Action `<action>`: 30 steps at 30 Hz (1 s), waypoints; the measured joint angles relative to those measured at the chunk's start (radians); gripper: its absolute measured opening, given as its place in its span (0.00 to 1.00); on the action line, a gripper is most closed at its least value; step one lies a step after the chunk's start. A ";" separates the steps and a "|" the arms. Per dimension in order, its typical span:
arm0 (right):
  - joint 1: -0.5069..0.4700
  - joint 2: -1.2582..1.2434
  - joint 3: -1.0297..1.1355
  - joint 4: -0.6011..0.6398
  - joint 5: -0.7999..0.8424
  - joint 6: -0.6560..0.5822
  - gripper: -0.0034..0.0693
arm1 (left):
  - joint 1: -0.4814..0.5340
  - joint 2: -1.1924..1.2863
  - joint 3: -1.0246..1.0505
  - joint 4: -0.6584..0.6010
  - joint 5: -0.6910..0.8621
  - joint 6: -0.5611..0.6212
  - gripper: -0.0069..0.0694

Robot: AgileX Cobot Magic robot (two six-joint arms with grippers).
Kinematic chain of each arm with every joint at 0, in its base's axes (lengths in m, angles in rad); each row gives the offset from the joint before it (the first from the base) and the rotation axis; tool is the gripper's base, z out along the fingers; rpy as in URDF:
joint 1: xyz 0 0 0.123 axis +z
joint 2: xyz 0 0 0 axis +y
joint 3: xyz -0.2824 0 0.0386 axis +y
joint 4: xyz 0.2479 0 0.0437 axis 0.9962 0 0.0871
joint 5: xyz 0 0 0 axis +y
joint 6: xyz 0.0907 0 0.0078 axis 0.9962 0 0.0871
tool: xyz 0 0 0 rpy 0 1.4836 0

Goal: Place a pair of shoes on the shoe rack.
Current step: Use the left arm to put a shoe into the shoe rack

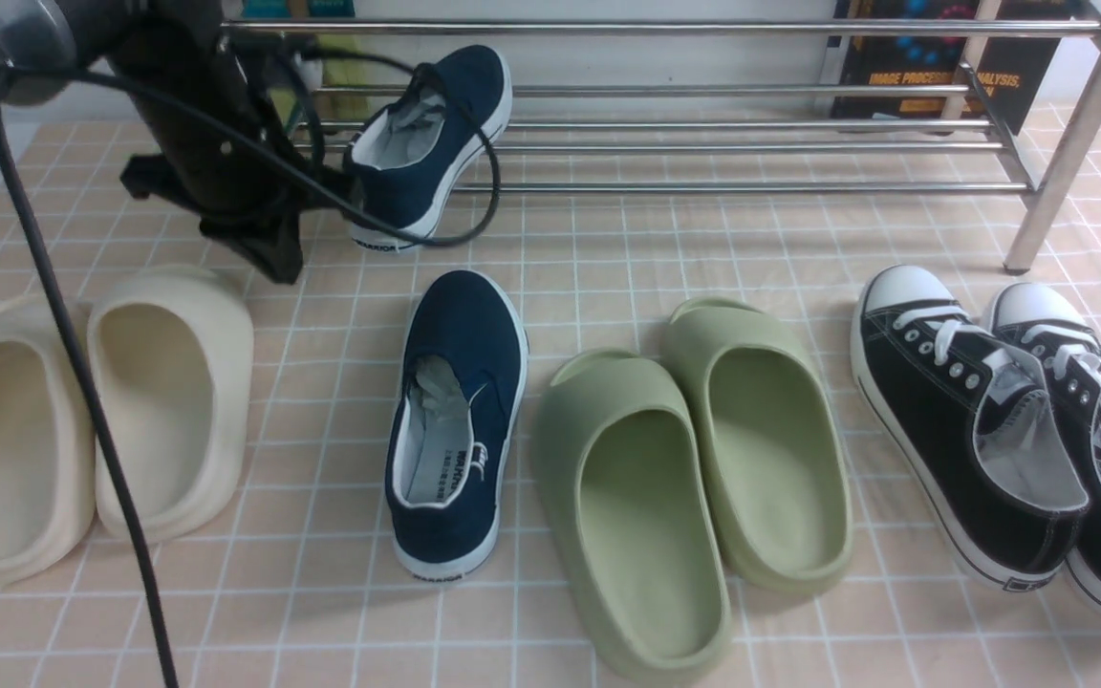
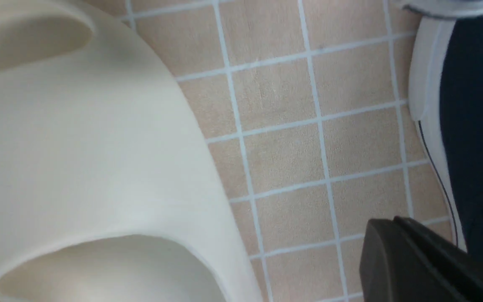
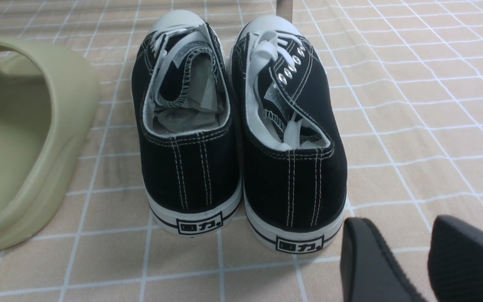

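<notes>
One navy-blue shoe (image 1: 431, 143) leans with its toe up on the low bars of the chrome shoe rack (image 1: 751, 145) and its heel sticking out over the tiled floor. The other navy shoe (image 1: 460, 420) lies flat on the floor in front of it, toe toward the rack. My left gripper (image 1: 278, 263) hangs just left of the leaning shoe's heel, shut and holding nothing. In the left wrist view its fingers (image 2: 388, 228) are pressed together over bare tile, with a navy shoe's side (image 2: 472, 126) next to them. My right gripper (image 3: 409, 247) is open behind the heels of the black sneakers.
A pair of cream slides (image 1: 82, 420) sits at the left, right under the left arm. Green slides (image 1: 694, 468) lie in the middle and black lace-up sneakers (image 1: 990, 430) at the right, near the rack's front leg (image 1: 1067, 143). A black cable (image 1: 474, 201) loops round the leaning shoe.
</notes>
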 joint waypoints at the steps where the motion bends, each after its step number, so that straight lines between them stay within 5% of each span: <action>1: 0.000 0.000 0.000 0.000 0.000 0.000 0.37 | -0.006 0.005 0.036 -0.005 -0.038 0.000 0.09; 13: 0.000 0.000 0.000 0.000 0.000 0.000 0.37 | -0.036 0.025 0.084 -0.112 -0.423 -0.101 0.10; 30: 0.000 0.000 0.000 0.000 0.000 0.000 0.37 | -0.073 0.109 -0.071 -0.195 -0.490 -0.126 0.10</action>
